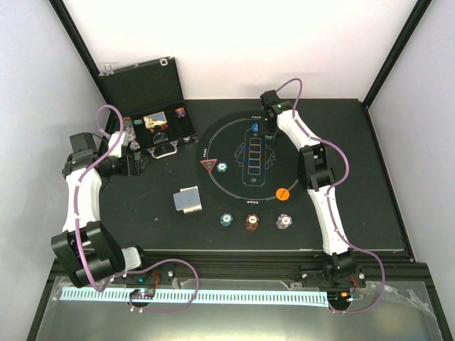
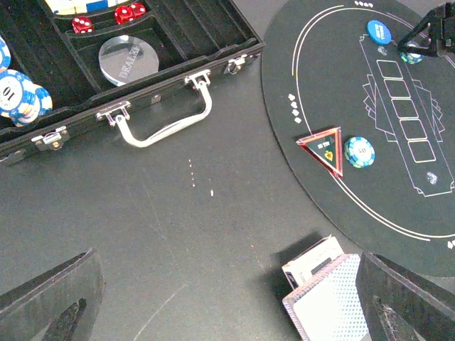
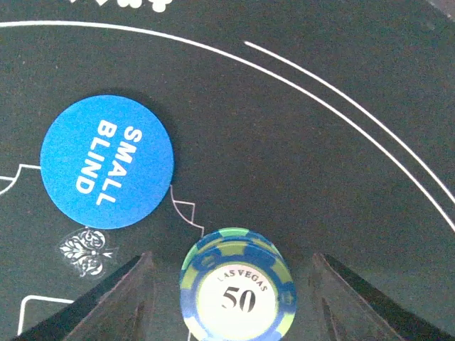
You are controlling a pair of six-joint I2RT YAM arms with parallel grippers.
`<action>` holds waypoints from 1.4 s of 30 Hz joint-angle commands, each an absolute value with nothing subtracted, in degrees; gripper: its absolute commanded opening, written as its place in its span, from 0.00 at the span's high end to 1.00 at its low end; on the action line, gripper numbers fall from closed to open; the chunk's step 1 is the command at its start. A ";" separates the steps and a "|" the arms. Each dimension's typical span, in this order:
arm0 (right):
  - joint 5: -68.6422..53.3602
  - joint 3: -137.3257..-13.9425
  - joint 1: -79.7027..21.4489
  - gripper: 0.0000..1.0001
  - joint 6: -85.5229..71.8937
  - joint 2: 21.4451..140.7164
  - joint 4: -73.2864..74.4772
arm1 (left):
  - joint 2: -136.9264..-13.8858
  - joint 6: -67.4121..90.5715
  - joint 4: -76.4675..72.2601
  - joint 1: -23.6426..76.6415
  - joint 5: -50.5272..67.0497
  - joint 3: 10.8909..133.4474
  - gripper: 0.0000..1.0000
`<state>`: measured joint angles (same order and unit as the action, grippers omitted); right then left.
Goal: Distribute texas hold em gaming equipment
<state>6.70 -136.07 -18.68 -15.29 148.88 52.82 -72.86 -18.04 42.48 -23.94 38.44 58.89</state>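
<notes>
My right gripper [image 3: 237,312] is open over the far part of the round black mat [image 1: 234,186]. Its fingers stand either side of a blue-green "50" chip stack [image 3: 237,291] without touching it. A blue "SMALL BLIND" disc [image 3: 106,162] lies just beside the stack. My left gripper [image 2: 227,312] is open and empty above the bare table, between the black case [image 2: 163,50] and the blue-grey backed deck of cards [image 2: 330,305]. The deck leans on a white card box [image 2: 313,261]. A red triangle marker [image 2: 323,148] and a teal chip [image 2: 360,151] lie at the mat's left edge.
An orange disc [image 1: 282,193] lies on the mat's near right. Three chip stacks [image 1: 252,222] stand in a row in front of the mat. The open case holds red dice [image 2: 82,25], a clear dealer button [image 2: 129,58] and blue-white chips [image 2: 18,92]; its silver handle [image 2: 163,124] sticks out.
</notes>
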 commanded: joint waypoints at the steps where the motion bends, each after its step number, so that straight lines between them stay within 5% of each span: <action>1: 6.40 -138.31 -18.75 0.32 -14.44 148.42 53.64 | -73.04 -18.81 43.79 -24.35 39.90 61.17 0.01; 10: 7.26 -133.98 -21.81 0.23 -13.71 136.47 55.66 | -72.04 -18.80 44.44 -24.35 39.55 61.49 0.01; 23: 6.71 -88.31 -51.11 0.12 -18.75 105.95 44.97 | -70.67 -20.65 46.03 -24.61 38.24 60.72 0.01; 30: 4.59 -77.80 -60.86 0.11 -24.87 103.86 42.97 | -70.76 -20.22 45.61 -24.63 38.83 60.71 0.01; 42: 2.02 -74.64 -62.27 0.17 -24.60 107.43 42.21 | -70.58 -19.97 45.63 -24.63 38.89 61.07 0.01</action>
<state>2.83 -74.78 -62.06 -24.34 105.45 43.51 -71.57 -19.49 44.82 -24.18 38.15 59.64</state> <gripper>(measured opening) 0.849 0.988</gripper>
